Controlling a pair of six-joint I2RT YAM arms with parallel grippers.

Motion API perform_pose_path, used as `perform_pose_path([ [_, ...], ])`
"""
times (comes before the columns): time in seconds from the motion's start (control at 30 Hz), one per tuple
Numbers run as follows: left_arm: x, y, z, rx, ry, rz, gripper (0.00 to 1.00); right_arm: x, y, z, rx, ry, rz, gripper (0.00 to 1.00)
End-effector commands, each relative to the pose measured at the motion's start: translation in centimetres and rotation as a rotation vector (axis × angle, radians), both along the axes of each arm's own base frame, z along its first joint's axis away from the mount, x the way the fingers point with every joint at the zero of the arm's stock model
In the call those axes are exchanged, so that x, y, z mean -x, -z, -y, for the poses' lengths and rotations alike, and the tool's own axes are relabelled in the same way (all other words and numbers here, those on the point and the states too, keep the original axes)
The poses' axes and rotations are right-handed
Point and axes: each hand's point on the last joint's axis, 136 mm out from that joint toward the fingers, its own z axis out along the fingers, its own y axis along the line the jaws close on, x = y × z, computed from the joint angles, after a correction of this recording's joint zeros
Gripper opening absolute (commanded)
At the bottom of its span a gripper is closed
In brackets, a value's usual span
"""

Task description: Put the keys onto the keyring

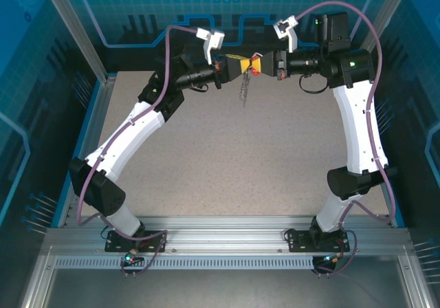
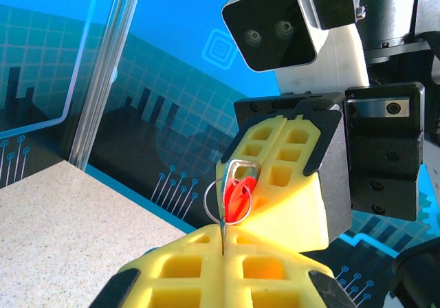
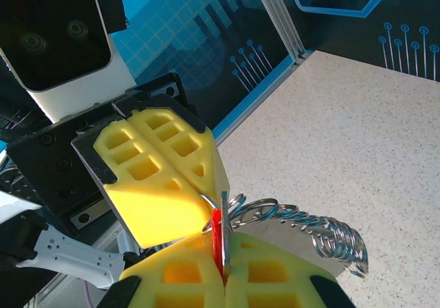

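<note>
Two arms meet tip to tip: the right gripper (image 3: 224, 247) clenches the key (image 2: 237, 199), and the left gripper (image 2: 223, 238) pinches the keyring (image 3: 331, 239) just ahead, steadying both for threading above the counter (image 1: 240, 163).

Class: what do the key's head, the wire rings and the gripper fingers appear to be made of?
Key's head: smooth bright red, probably plastic. Wire rings: bright metal, judging by silvery glints. Gripper fingers: matte yellow plastic or foam, moulded with square pockets.
</note>
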Motion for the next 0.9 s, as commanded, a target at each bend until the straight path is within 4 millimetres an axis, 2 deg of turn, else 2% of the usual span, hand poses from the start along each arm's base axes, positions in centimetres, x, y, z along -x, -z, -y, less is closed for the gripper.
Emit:
perform_pose_path([
  [0.0,1.2,-1.8,-0.4,0.006,0.004,0.068,0.00,-0.1,-0.3,0.6,0.010,0.015,0.022,0.00],
  [0.27,0.9,-1.9,-0.2,0.003,0.005,0.071,0.00,0.5,1.3,0.8,0.017,0.013,-0.011,0.00],
  [0.47,0.8,-1.8,-0.1,0.004,0.007,0.067,0.00,0.6,1.8,0.6,0.014,0.008,-0.023,0.00],
  [0.63,0.8,-1.8,-0.1,0.004,0.008,0.068,0.00,0.4,1.2,0.5,0.009,0.011,-0.007,0.00],
  [0.87,0.8,-1.8,-0.1,0.006,0.010,0.067,0.00,0.0,-0.7,0.2,-0.015,0.004,0.025,0.00],
])
